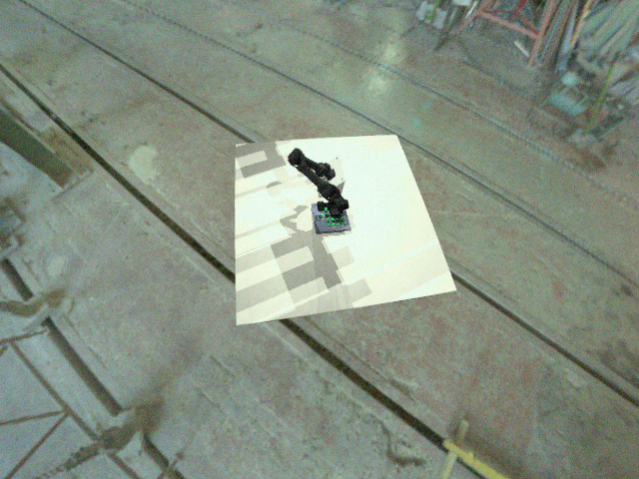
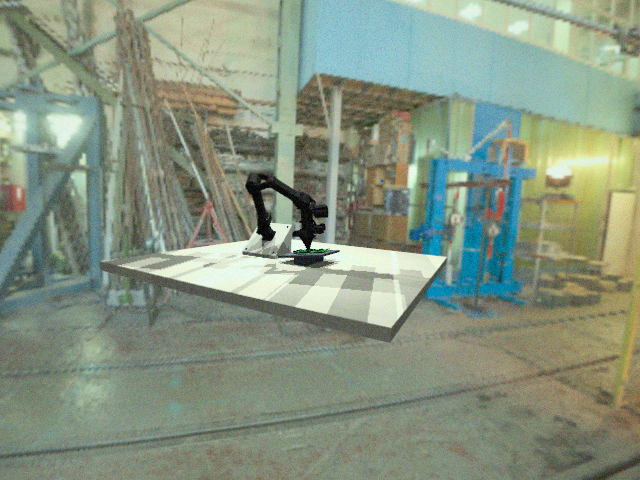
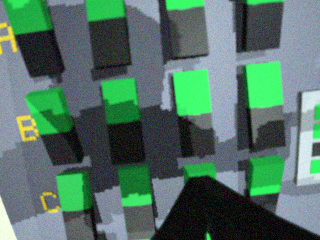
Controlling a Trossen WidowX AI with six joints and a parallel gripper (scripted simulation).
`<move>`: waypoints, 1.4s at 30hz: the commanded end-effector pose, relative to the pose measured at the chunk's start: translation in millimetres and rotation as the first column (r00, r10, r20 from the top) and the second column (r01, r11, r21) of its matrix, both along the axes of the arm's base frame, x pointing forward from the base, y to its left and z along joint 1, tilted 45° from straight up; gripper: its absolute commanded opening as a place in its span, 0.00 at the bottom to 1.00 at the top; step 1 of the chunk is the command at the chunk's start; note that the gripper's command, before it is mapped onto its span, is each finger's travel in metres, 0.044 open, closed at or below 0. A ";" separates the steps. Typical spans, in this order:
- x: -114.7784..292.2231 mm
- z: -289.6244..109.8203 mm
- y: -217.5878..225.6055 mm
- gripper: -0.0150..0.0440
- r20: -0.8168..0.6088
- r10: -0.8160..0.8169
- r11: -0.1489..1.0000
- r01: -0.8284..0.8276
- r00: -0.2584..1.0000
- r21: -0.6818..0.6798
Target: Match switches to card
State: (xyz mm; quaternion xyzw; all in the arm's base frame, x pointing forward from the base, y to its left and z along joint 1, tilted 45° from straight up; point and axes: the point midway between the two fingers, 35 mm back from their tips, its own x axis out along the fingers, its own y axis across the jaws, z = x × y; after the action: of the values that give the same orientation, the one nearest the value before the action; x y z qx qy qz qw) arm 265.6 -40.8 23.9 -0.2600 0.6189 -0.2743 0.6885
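Note:
A grey switch panel [image 1: 340, 228] [image 2: 310, 255] [image 3: 225, 55] lies on the table just in front of the arm. In the wrist view it shows rows of rocker switches, each half green and half dark grey, with yellow row letters A, B and C at the left. My gripper [image 3: 199, 185] [image 1: 333, 210] [image 2: 306, 242] is shut and empty. Its black tip is low over the panel, right at the third switch of row C [image 3: 200, 171], and hides that switch's near half. Only a strip of the small white card [image 3: 306, 140] shows at the right edge. Which halves stand raised is hard to tell.
The panel rests on a pale table [image 1: 391, 241] [image 2: 361, 294] with shadow patches. The arm's white base mount [image 2: 268, 242] stands behind the panel. Blurred workshop floor and racks surround the table.

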 end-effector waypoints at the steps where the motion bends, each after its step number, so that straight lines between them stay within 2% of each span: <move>1: 0.1 -0.4 -1.2 0.25 -0.003 0.004 1.000 -0.004 1.000 -0.005; 27: 0.4 -2.8 -3.7 0.25 -0.003 0.004 1.000 -0.004 1.000 -0.006; 34: -7.5 42.7 42.7 0.25 0.014 0.022 1.000 -0.022 1.000 -0.005; 39: -9.8 41.4 44.0 0.25 0.014 0.022 1.000 -0.022 1.000 -0.004; 42: -42.9 24.5 57.2 0.25 0.011 0.023 1.000 -0.023 1.000 0.000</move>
State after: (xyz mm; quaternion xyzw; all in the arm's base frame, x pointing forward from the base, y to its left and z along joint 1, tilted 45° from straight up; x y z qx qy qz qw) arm 251.8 5.2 60.2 -0.2624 0.6063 -0.2725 0.6995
